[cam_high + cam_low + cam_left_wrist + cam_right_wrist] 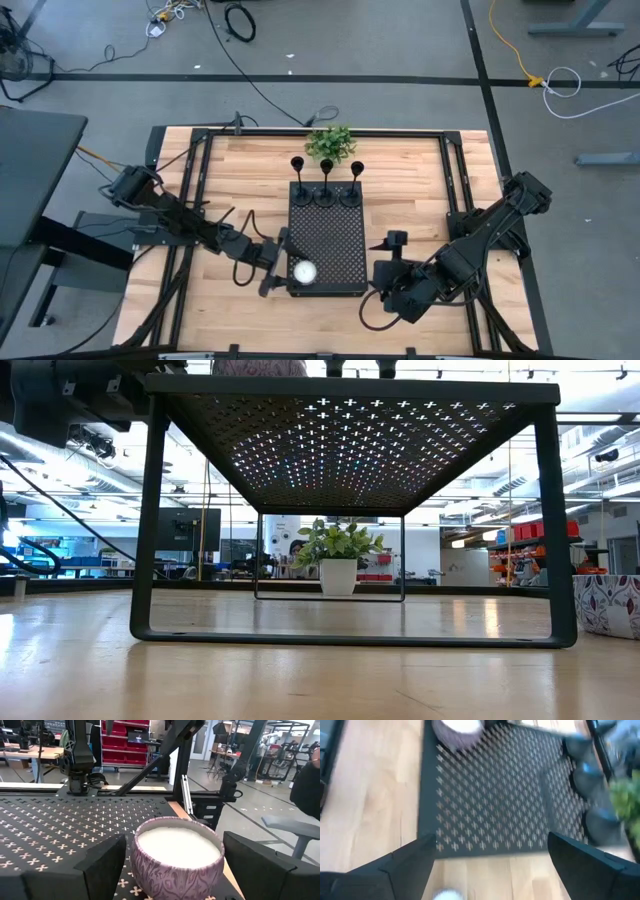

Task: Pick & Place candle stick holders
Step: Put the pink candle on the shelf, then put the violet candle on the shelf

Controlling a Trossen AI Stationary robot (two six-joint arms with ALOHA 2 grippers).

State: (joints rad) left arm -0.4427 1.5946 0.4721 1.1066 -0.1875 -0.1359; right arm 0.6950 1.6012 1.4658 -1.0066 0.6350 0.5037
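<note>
Unlabelled candle between open left pincer

Two dark matte-black jointed arms, left arm and right arm, boxy housings at joints, thin black cables looping alongside, each ending in a gripper with two broad flat wedge-shaped black fingers
</note>
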